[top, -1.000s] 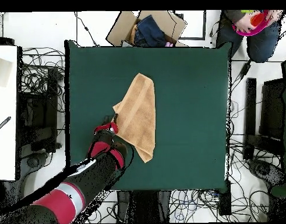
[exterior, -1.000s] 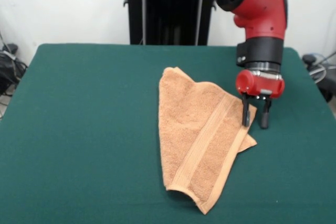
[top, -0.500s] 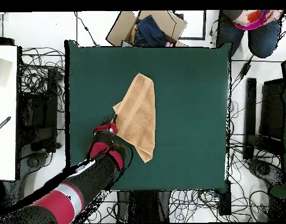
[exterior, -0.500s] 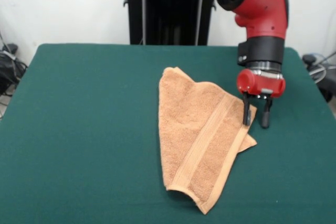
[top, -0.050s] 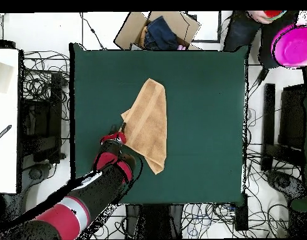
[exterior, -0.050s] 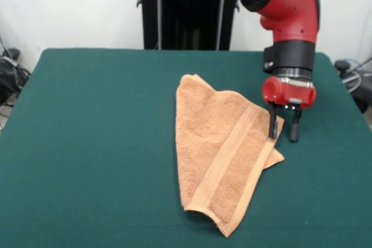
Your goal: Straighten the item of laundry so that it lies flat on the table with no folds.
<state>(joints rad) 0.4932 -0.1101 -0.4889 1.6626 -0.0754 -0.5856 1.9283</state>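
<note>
So the towel [exterior, -0.050s: 224, 161] is sitting roughly mid-surface, a bit toward my claw's side, and it's definitely not flat. It's folded over on itself into a long wedge shape, with the woven band [exterior, -0.050s: 229, 155] running diagonally down the top layer and a hemmed edge along the near end. A corner of the lower layer pokes out from under the fold on the side by my claw.

My claw [exterior, -0.050s: 283, 136] is down at that edge of the towel, fingers apart and pointing down at a slant. One finger [exterior, -0.050s: 271, 123] is right at the towel's edge and overlaps it in the front view, the other is over bare green surface [exterior, -0.050s: 93, 143] just beside it. Nothing is clamped between them. I can't tell whether the tips are actually touching the surface.

From overhead, there's an open cardboard box [top, -0.050s: 157, 28] with dark cloth in it off the far edge, and a person with a bright pink bowl [top, -0.050s: 294, 45] at the corner.
</note>
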